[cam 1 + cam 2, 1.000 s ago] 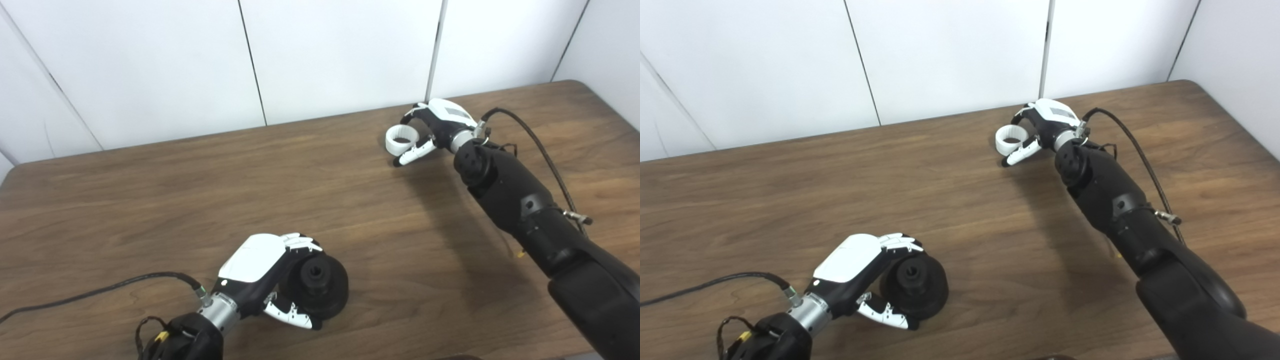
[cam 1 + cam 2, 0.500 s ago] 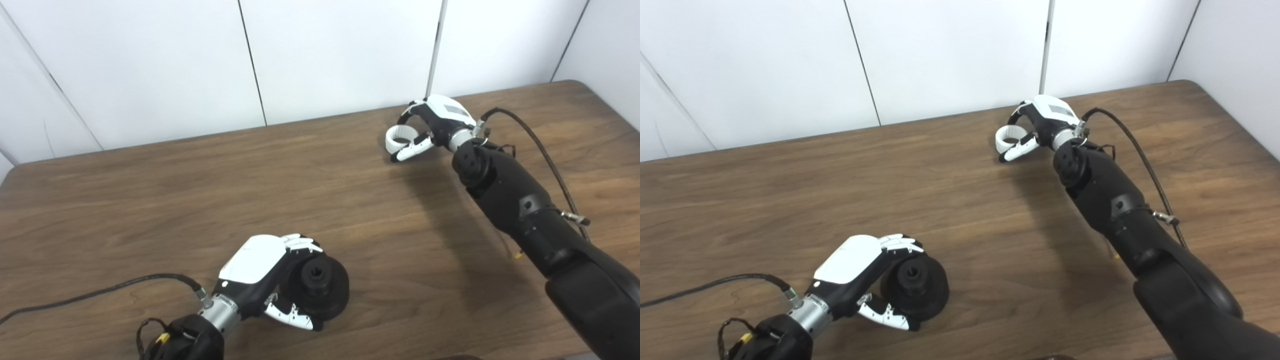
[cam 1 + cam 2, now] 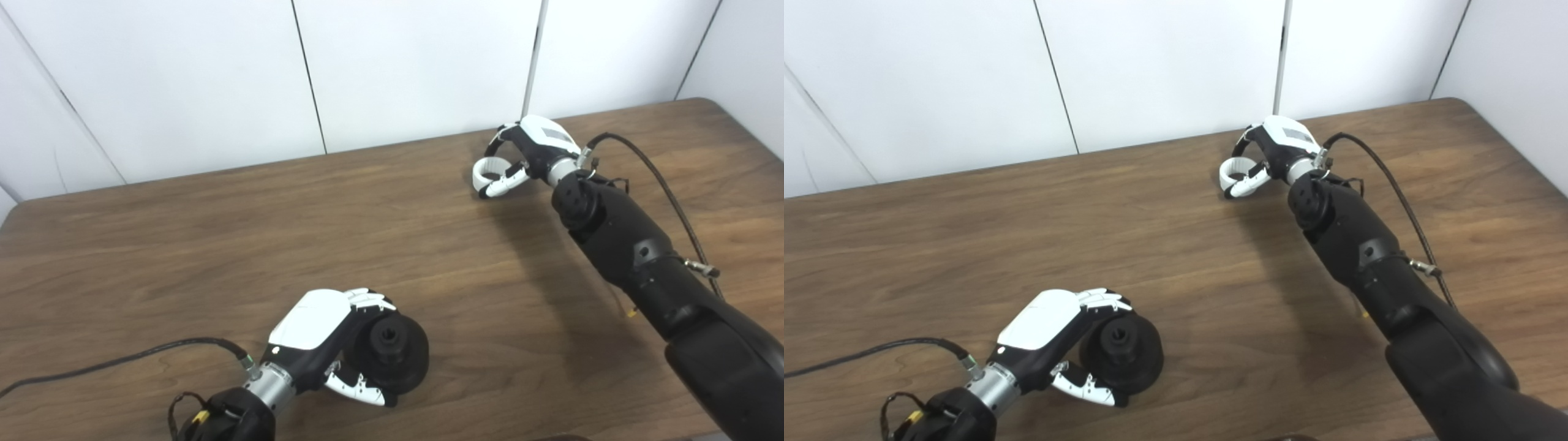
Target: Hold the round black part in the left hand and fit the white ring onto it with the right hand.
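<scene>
While closed, fingers (image 3: 505, 182) around white ring (image 3: 488, 169)

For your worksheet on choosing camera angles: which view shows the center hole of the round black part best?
The left eye view: the round black part sits larger there, its hole facing the camera. The right eye view shows the same hole, slightly smaller, beside the left hand.

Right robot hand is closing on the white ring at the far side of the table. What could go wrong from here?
The right robot hand grips the small white plastic ring only near its fingertips, so it may slip during the long carry.

The round black part sits tilted in the left robot hand, close to the wooden table. Pressing the ring on could twist it loose.
</scene>
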